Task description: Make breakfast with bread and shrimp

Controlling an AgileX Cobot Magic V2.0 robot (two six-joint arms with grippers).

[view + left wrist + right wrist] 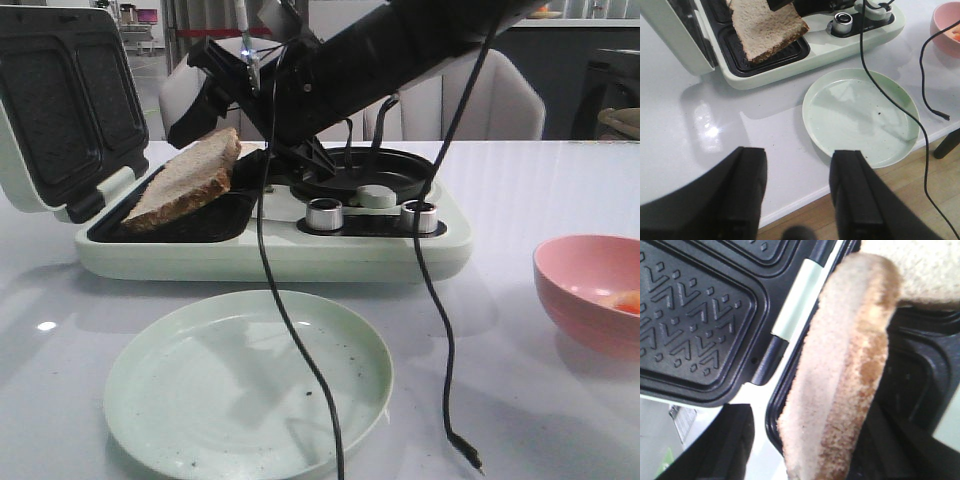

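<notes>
One bread [185, 185] slice leans tilted in the open sandwich maker's [270, 255] left grill tray, low end in the tray, high end up by my right gripper [232, 128]. In the right wrist view the bread [840, 390] stands between the wide-apart fingers of that gripper [805, 450], with a gap on one side. A second pale beige piece [925, 270] shows behind it. One orange shrimp [625, 300] piece lies in the pink bowl [580, 280]. My left gripper [800, 185] hangs open and empty over the table's front edge, beside the pale green plate [860, 115].
The maker's lid [60, 110] stands open at the left. Two metal knobs [324, 214] and a round pan sit on its right half. The plate [250, 380] lies in front of it. Black cables [300, 350] hang across the plate; a loose plug [465, 450] rests on the table.
</notes>
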